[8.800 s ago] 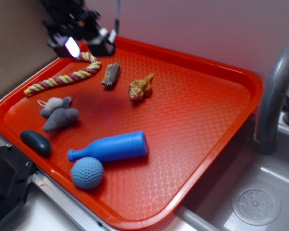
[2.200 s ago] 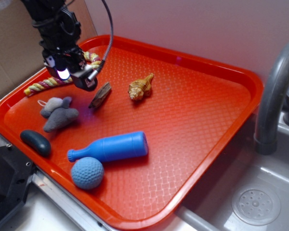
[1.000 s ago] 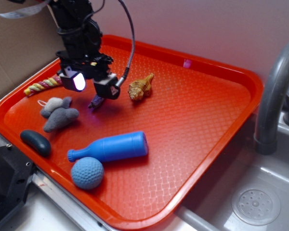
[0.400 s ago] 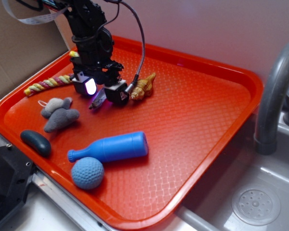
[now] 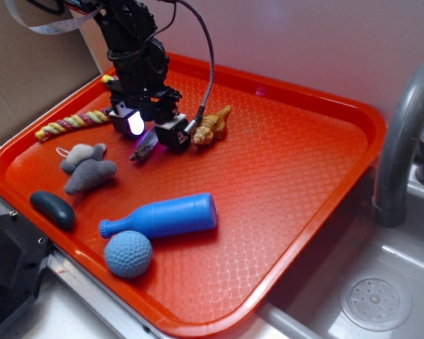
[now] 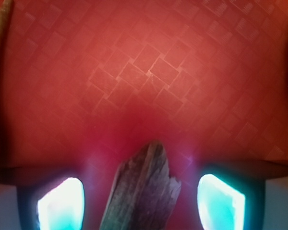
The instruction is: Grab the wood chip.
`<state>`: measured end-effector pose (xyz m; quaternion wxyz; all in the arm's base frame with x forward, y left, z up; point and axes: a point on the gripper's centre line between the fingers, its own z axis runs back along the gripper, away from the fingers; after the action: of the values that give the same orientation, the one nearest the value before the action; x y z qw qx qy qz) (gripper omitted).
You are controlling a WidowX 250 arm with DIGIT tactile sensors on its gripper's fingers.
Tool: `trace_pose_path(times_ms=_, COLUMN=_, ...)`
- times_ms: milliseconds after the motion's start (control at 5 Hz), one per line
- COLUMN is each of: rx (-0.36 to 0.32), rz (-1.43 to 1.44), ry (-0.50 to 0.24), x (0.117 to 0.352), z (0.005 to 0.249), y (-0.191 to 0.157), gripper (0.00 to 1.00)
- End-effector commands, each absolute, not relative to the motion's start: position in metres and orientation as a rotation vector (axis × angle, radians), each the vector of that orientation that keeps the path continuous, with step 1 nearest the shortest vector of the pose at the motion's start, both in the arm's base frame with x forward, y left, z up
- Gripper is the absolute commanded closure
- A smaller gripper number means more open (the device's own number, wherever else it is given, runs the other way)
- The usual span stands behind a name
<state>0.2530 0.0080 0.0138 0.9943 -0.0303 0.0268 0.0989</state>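
1. Exterior view: the tool [image 5: 150, 134] is low over the far-left part of the red tray [image 5: 304, 176], straddling the wood chip [image 5: 144, 146], which lies flat on the tray floor just left of the seashell [image 5: 210, 126]. The chip's near end pokes out below the tool, so the reach looks aimed along its narrow width, probably because a thin sliver is easiest pinched across. From here I can see the fingers are wide apart.

2. Same view, counting: one wood chip, one seashell, one rope toy [image 5: 71, 124] at the far left edge, one grey plush mouse [image 5: 86, 167], one dark pebble [image 5: 53, 209], one blue bottle [image 5: 162, 216] and one blue ball [image 5: 128, 253], all on the tray, the ball right up against the bottle.

3. Wrist view: two glowing fingers [image 6: 61, 203] sit either side of the chip [image 6: 144, 191], with a bare gap of tray on each side. The tool is spread wide and not touching it. I judge closing comes next.
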Motion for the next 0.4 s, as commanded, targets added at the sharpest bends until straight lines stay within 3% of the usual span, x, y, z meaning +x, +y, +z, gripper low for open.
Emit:
trace_pose_path(times_ms=0, rx=-0.058, rz=0.192, ry=0.046, x=0.2513, z=0.0113, y=0.0234, gripper=1.0)
trace_pose_path(times_ms=200, rx=-0.056, rz=0.184, ry=0.039, x=0.2508, z=0.0132, y=0.0226, gripper=1.0)
